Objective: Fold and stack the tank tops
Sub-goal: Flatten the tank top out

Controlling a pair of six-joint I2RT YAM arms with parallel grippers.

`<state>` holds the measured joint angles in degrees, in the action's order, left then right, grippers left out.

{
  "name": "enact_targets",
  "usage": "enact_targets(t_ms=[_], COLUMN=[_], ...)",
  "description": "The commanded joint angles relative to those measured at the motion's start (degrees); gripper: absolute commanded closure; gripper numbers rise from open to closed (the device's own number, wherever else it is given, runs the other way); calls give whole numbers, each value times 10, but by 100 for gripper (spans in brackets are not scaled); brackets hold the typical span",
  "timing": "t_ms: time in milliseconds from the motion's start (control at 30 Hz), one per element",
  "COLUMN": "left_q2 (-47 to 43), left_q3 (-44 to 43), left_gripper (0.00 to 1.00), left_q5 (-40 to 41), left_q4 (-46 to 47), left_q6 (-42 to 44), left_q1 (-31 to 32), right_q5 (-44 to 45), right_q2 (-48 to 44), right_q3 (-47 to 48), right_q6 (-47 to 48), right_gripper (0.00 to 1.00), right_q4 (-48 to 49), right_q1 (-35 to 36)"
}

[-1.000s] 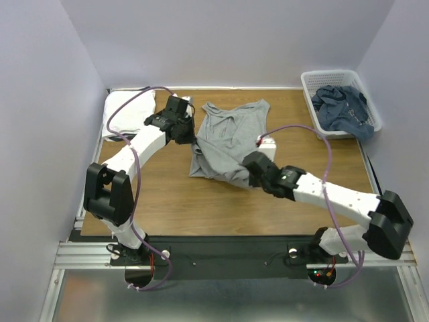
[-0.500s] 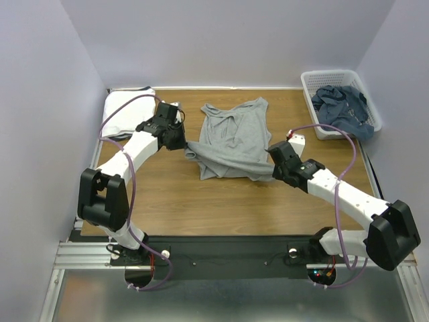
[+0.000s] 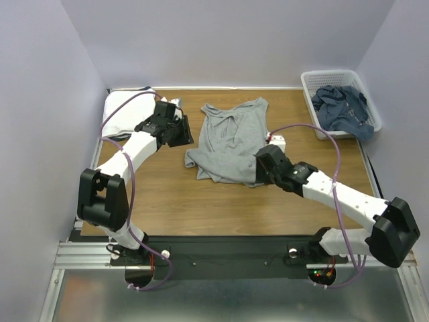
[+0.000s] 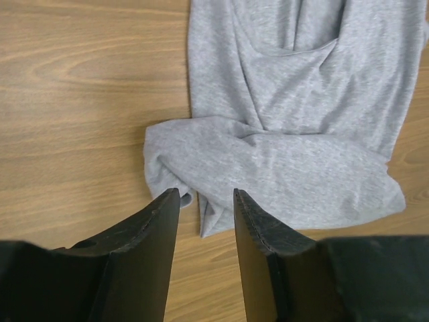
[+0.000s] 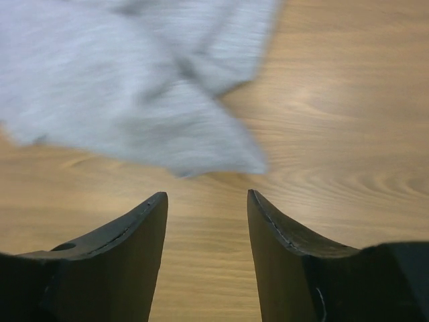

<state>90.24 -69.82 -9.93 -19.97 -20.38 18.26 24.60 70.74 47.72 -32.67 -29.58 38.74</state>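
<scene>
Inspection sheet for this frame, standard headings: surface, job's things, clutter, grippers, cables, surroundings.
Surface: wooden table, no spills or marks seen.
Job's things: grey tank top lying mid-table, near hem bunched, not folded; white folded cloth at the far left corner; blue garment crumpled in the white basket, far right.
Clutter: nothing seen.
Grippers: left gripper open, empty, above the bunched hem; right gripper open, empty, over bare wood beside the top's near corner.
Cables: purple cables loop off both arms, clear of the cloth.
Surroundings: plain pale walls on three sides.
</scene>
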Motion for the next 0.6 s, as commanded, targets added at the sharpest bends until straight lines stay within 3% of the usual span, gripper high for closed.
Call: enact_targets(t_ms=[0, 167, 433, 567], left_q2=[-23, -40, -106, -119], left_q3=[3, 36, 148, 184], left_gripper=[51, 52, 52, 52], left_q5=[-21, -11, -18, -29], left_q4=[30, 45, 105, 124], left_q6=[4, -36, -101, -117], left_q1=[1, 1, 1, 1], right_q5=[-20, -25, 5, 30], right_q2=[5, 139, 260, 306], right_q3=[53, 106, 162, 189], right_q6=[59, 128, 181, 196], right_gripper=[44, 45, 45, 50], right_q4=[60, 93, 146, 146], right_q1=[84, 157, 160, 159])
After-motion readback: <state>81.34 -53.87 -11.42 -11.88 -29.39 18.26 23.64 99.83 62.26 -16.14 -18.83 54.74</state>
